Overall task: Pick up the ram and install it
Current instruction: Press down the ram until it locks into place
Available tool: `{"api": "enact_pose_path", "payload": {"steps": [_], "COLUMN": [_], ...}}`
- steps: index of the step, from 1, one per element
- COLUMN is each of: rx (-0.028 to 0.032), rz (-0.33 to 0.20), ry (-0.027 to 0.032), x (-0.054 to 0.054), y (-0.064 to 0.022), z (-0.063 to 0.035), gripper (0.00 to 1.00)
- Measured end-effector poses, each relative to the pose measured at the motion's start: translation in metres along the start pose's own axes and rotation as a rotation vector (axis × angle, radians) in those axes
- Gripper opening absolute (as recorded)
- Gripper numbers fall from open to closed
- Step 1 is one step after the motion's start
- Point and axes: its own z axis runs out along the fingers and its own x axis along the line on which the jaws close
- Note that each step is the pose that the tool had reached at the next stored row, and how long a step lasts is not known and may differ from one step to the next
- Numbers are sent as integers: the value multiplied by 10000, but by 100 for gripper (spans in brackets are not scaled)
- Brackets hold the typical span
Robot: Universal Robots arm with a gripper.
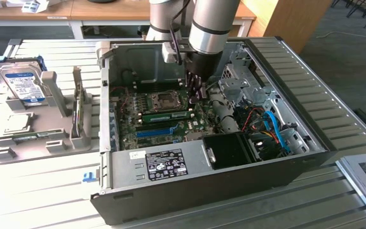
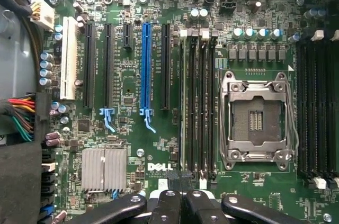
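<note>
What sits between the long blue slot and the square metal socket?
In the wrist view: one black slot, then a row of long narrow memory slots.

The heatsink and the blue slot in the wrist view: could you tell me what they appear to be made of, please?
The heatsink looks like bare metal, probably aluminium: matte silver-grey, cut into parallel fins. The blue slot looks like moulded plastic: a uniform saturated blue with a slight sheen and a clip of the same colour at one end. Both sit on the green board, apparently lacquered circuit laminate.
</note>
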Motion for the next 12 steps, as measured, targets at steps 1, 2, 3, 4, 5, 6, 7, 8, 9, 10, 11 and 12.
{"api": "enact_pose_path", "payload": {"steps": [1, 2, 3, 4, 5, 6, 7, 8, 9, 10, 11, 12], "rx": [-1, 0, -1, -1, 0, 0, 0, -1, -1, 0, -1, 0], "rz": [1, 1, 1, 1, 1, 1, 2, 2, 2, 2, 2, 2], "ry": [10, 14, 17, 20, 23, 26, 29, 32, 35, 36, 39, 41], "x": [0, -1, -1, -1, -1, -1, -2, -2, -2, -2, -2, -3], "y": [-1, -2, -2, -2, -3, -3, -4, -4, -5, -5, -5, -6], "z": [22, 30, 38, 46, 54, 62, 69, 76, 83, 91, 98, 105], "gripper": [10, 10, 10, 10, 10, 10, 10, 10, 10, 10, 10, 10]}}
